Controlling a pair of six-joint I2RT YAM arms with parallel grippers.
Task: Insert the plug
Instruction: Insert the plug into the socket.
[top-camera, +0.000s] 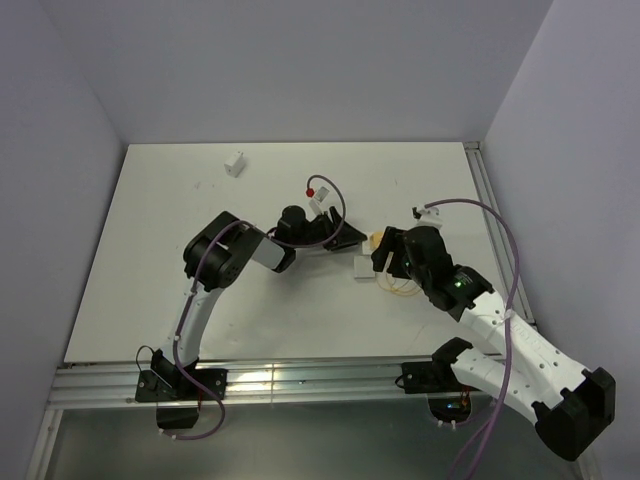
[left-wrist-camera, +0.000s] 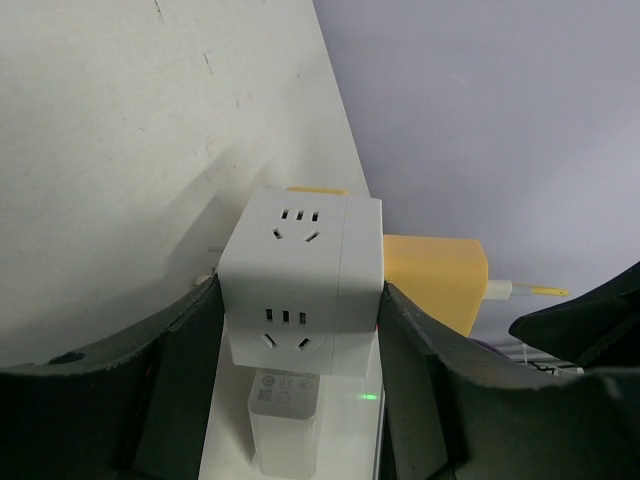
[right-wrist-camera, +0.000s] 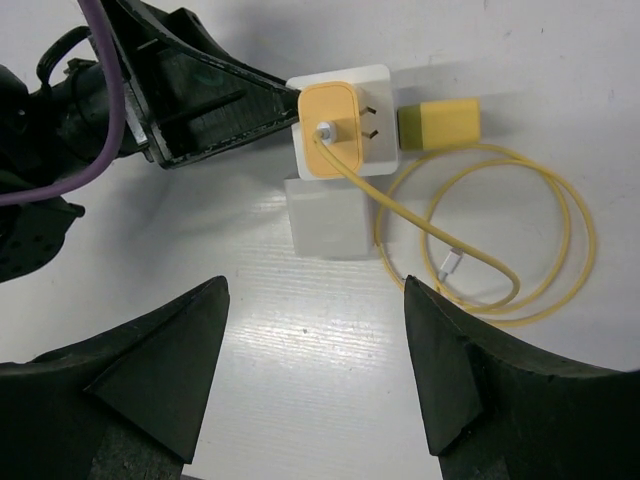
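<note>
Fingers (right-wrist-camera: 150, 370) of the right gripper (right-wrist-camera: 315, 330) stand apart, empty, low in frame, below the yellow plug (right-wrist-camera: 330, 125), seemingly seated in the socket cube (left-wrist-camera: 300, 260) clamped by the left gripper (left-wrist-camera: 300, 300) at upper centre, so insertion looks done; next, lift clear without snagging the cable (right-wrist-camera: 560, 200).

**Soft overhead light, dark foregrounds**

The top view was evenly lit from above. The white desk (top-camera: 130, 290) was bright, shadows under the arms were faint, and glare streaked the metal rail (top-camera: 250, 378). In the left wrist view, the socket cube (left-wrist-camera: 300, 270) was sharp and cast a soft shadow leftward. The left end effector (left-wrist-camera: 298, 310) framing it was underexposed and slightly blurred.
</note>
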